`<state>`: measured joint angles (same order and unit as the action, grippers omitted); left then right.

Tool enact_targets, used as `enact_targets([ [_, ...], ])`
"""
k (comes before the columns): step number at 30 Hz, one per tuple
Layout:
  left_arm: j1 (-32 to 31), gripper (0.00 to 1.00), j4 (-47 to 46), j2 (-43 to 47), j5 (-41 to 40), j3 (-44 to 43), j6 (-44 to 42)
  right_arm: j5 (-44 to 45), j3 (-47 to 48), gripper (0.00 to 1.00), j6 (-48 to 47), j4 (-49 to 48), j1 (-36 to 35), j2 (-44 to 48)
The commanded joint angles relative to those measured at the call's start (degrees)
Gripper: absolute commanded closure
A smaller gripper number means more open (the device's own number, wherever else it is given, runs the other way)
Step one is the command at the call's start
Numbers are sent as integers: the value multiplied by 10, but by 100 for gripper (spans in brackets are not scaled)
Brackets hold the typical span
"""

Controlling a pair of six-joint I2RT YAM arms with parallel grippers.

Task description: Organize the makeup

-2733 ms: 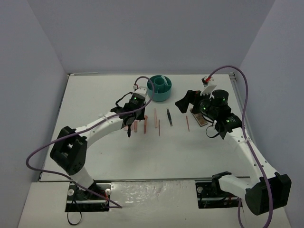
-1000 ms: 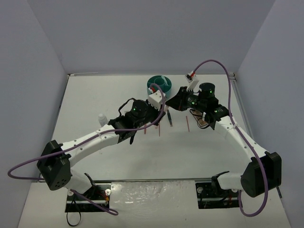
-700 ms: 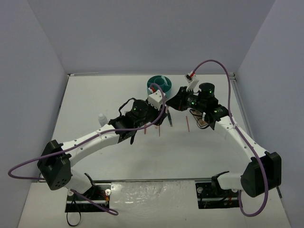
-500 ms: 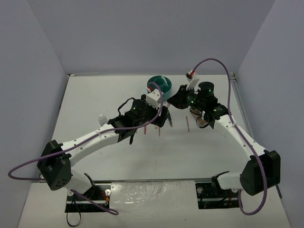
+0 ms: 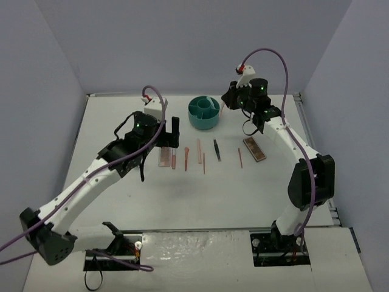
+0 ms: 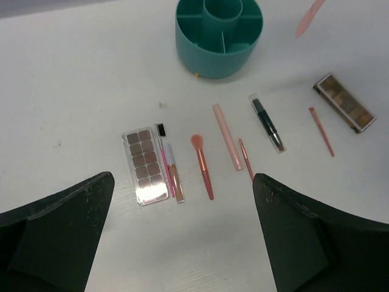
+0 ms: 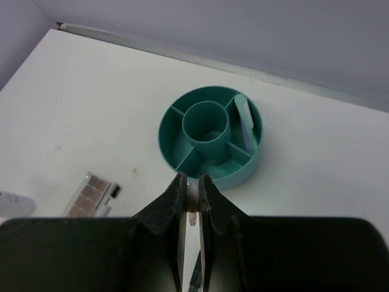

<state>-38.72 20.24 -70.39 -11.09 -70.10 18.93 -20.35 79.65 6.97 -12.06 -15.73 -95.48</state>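
Right hand (image 7: 191,178), nearly closed, clamps a pink stick (image 7: 191,210) near the teal cup (image 7: 236,175).

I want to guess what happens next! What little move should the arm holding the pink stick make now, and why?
Probably slide the right gripper over the teal cup: it's shut on the pink stick, which seems to hang beside the rim, not above a slot.
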Motion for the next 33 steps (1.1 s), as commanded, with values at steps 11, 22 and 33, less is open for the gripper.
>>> enact_targets([
  [11, 52, 3, 194, 219, -298, -36, -50, -15, 255, 100, -141, -78, 8, -217],
  [22, 194, 3, 156, 207, -170, 38, -39, -31, 320, 100, -169, -59, 3, -299],
  [33, 250, 3, 143, 208, -98, 62, -30, -37, 328, 70, -170, -36, -4, -327],
])
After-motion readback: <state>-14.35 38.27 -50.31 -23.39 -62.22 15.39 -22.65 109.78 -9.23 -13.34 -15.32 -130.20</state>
